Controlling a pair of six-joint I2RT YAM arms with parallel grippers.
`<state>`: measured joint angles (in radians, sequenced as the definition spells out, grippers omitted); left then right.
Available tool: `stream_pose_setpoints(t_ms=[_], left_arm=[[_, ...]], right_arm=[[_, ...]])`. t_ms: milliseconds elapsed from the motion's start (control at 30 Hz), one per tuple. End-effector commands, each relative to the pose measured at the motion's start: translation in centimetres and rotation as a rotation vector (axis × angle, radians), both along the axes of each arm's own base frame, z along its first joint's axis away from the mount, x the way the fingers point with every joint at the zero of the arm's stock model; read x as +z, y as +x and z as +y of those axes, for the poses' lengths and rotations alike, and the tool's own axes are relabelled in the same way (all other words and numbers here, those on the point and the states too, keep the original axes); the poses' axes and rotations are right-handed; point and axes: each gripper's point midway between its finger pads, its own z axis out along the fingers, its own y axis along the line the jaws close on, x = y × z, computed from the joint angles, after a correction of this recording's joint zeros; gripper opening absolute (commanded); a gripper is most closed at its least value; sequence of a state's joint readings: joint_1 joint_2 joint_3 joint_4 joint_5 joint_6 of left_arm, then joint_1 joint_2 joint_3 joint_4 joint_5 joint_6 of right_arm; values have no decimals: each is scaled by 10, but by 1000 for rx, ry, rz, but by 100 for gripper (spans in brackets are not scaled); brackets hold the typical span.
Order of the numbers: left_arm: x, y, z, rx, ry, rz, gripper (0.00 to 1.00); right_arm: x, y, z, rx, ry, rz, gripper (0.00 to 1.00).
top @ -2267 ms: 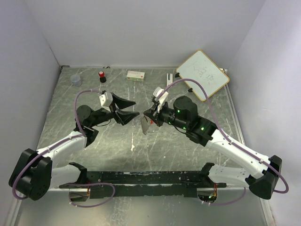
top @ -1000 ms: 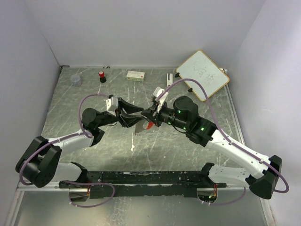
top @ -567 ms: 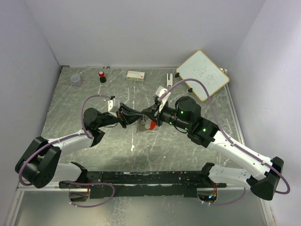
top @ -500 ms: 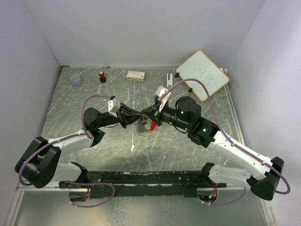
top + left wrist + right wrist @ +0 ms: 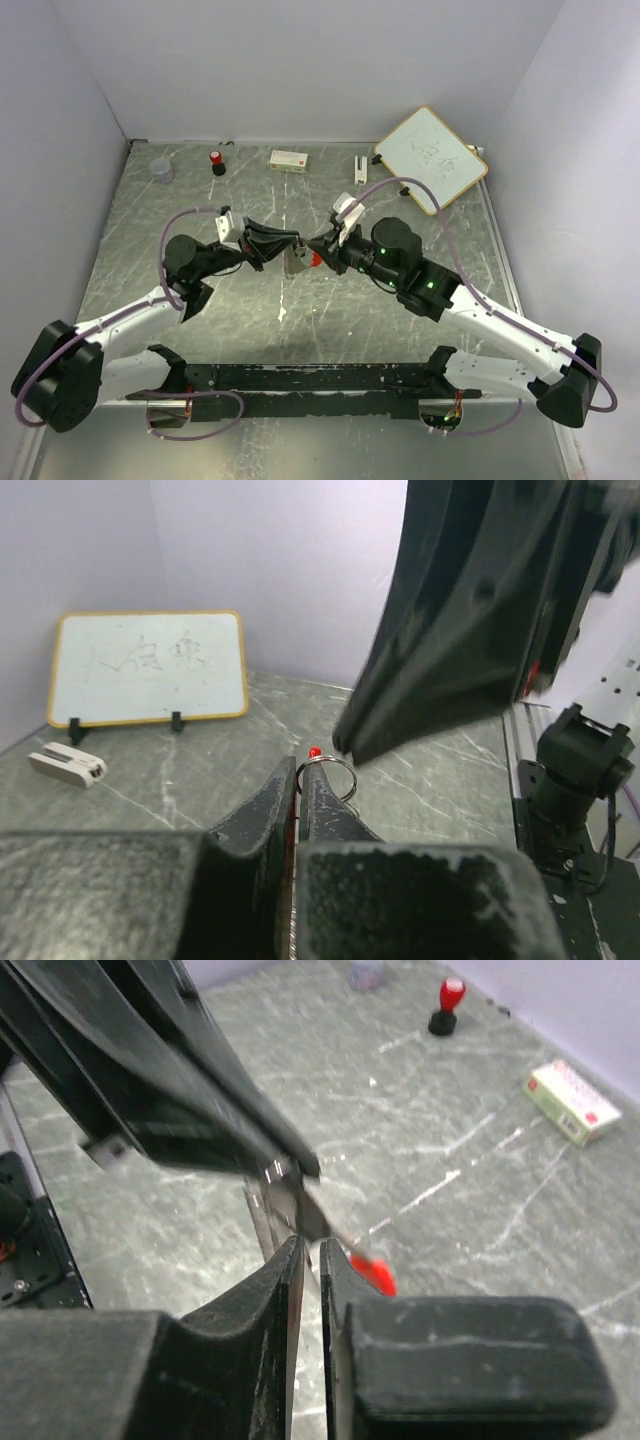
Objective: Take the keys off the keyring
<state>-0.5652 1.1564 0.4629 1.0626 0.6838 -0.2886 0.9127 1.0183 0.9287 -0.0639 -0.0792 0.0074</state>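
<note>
Above the middle of the grey marbled table [image 5: 120, 240], the left gripper [image 5: 290, 240] and right gripper [image 5: 320, 250] meet tip to tip over the keys [image 5: 293, 264], which hang between them, off the surface. The left jaws are pressed together on the keyring [image 5: 328, 776]. The right jaws show only a slit beside a red tag [image 5: 370, 1273]; whether they pinch anything cannot be told. The separating step looks under way: next, a key likely must be worked round the ring's coil while the other side holds firm.
</note>
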Motion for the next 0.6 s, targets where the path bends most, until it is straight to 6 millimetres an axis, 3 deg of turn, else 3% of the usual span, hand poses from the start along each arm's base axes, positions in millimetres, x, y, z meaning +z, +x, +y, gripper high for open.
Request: stream_pose_setpoints(t_ms=[0,267,567], left_arm=[[33,8,6,90,0,-56,7],[49,3,8,110,-2,-55,7],[53,4,10,134,-5,-37,7]], right_arm=[[-11,5,-14,-123,42,2,15],[-5,1,-4,-137,180,-53,14],[15,-8,16,-93,169,-134,14]])
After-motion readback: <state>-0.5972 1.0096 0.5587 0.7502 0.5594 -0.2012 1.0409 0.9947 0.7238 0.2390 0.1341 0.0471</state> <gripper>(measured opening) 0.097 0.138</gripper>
